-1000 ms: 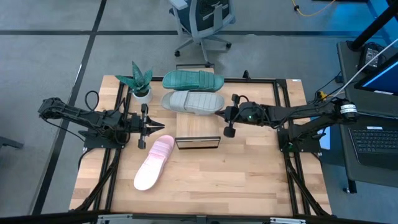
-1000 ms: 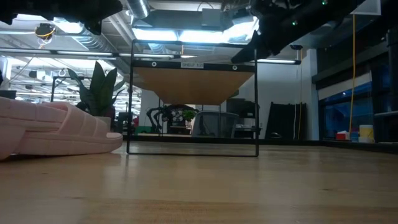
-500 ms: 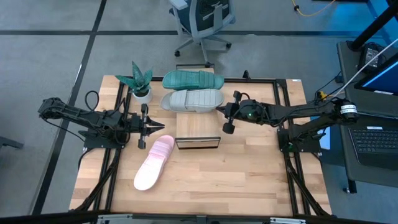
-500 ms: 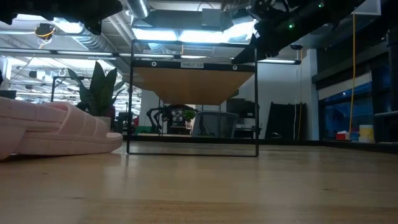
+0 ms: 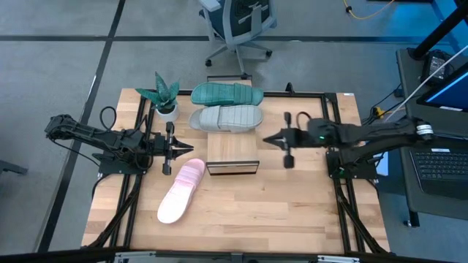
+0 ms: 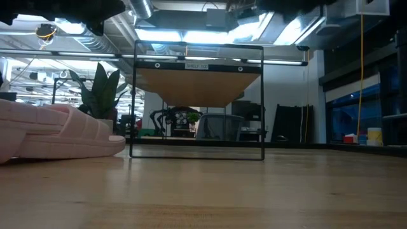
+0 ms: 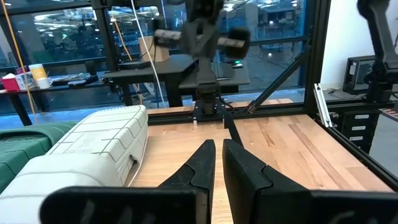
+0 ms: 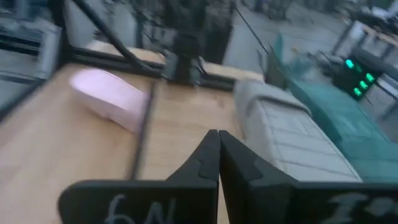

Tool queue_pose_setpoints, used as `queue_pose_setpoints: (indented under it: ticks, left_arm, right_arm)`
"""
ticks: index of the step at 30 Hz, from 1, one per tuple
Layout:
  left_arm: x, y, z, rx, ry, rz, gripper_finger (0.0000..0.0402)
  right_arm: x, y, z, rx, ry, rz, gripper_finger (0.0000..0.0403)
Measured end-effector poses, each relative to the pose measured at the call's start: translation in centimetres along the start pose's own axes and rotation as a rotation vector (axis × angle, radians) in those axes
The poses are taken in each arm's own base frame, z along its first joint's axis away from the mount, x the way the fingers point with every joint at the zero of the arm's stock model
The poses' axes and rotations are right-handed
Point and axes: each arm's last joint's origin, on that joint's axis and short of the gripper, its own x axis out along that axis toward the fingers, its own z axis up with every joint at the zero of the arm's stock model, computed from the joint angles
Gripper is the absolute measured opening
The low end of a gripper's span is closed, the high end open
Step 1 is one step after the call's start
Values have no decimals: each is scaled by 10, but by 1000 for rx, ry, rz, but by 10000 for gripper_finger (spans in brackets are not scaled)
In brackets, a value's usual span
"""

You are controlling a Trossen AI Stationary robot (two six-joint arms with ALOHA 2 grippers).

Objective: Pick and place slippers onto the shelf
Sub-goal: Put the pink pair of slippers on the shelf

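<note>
On the shelf (image 5: 232, 150) lies the grey slipper (image 5: 227, 118), across its board, and the teal slipper (image 5: 227, 93) lies just behind that one. The pink slipper (image 5: 181, 191) lies on the table (image 5: 292, 212) beside the shelf's front corner. The right gripper (image 5: 268, 139) hangs near the shelf's other side, fingers together, holding nothing. The left gripper (image 5: 186, 150) waits near the pink slipper, fingers nearly together.

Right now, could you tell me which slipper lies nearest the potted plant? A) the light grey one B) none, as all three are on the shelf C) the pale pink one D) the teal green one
A: the light grey slipper lies right beside the potted plant.
</note>
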Motion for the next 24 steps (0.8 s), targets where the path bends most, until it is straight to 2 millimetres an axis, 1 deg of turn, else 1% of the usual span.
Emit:
queue_pose_setpoints:
  ticks: [3, 7, 10, 13, 17, 20, 24]
  left_arm:
    - [0, 0, 0, 0, -2, 4, 25]
    - [0, 2, 2, -6, -18, 72, 25]
    - [0, 3, 4, -11, -31, 89, 25]
    - [0, 2, 4, -11, -32, 69, 25]
    - [0, 2, 6, -9, -45, 56, 25]
    - [-1, 3, 19, -15, -46, 55, 25]
    - [4, 4, 42, -10, 38, 48, 25]
  right_arm:
    - [-19, 9, 3, -4, -37, 51, 9]
    - [-34, 21, -7, -3, -76, 107, 17]
    - [-39, 27, -19, 12, -103, 130, 20]
    - [-40, 31, -31, 19, -136, 135, 20]
    - [-42, 32, -40, 23, -168, 128, 21]
    - [-45, 31, -42, 25, -179, 126, 21]
    - [-50, 29, -39, 27, -210, 120, 21]
